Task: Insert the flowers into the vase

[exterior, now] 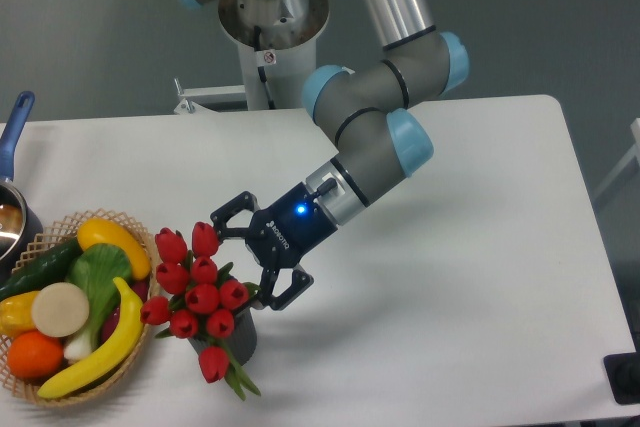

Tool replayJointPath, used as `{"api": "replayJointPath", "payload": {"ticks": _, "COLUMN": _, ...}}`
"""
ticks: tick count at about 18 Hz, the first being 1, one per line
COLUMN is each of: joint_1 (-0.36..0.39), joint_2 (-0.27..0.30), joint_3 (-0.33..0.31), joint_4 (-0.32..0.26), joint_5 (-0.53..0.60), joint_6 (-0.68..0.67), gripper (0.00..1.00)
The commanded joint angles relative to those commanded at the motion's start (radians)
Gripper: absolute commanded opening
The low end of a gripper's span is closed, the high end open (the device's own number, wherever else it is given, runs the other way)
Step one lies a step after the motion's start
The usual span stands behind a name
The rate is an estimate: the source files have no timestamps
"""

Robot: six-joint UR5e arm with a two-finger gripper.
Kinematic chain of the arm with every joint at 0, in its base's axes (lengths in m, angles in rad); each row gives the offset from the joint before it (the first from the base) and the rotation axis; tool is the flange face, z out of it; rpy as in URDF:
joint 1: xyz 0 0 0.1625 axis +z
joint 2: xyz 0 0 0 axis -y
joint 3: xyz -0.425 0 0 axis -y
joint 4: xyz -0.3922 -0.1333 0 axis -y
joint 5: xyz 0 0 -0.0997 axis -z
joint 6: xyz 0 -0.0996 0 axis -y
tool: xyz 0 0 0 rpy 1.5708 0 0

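Here, flowers (198,292) standing in vase (236,341), gripper (252,259) spread wide just beside them

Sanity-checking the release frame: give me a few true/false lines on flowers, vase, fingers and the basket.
1. The flowers stand in the vase. True.
2. The gripper is shut on the stems. False: its fingers are spread open, beside the bunch.
3. The wicker basket sits left of the vase. True.
4. The vase lies tipped over. False: it stands upright on the table.
5. A banana lies in the basket. True.
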State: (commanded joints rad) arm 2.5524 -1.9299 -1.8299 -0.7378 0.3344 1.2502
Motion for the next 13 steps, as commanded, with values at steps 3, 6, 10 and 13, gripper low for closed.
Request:
{"api": "replayJointPath", "payload": {"ticks": 3, "joint_1": 0.058, "joint_2": 0.069, "joint_3": -0.064, "joint_4": 0.002, "joint_5": 0.003, "joint_6": 0.015, "gripper": 1.00}}
{"api": "replayJointPath", "payload": {"ticks": 6, "joint_1": 0.127, "joint_2": 0.144, "joint_3": -0.135, "joint_4": 0.000, "joint_5": 0.014, "joint_6": 0.052, "gripper": 1.00}}
{"api": "replayJointPath", "payload": {"ticks": 10, "joint_1": 0.164, "joint_2": 0.175, "joint_3": -0.124, "joint_4": 0.000, "joint_5": 0.225, "joint_6": 0.054, "gripper": 1.00}}
{"api": "replayJointPath", "payload": {"ticks": 13, "joint_1": 0.199, "joint_2": 0.207, "joint_3": -0.115, "joint_4": -0.005, "joint_5": 0.383, "joint_6": 0.048, "gripper": 1.00}}
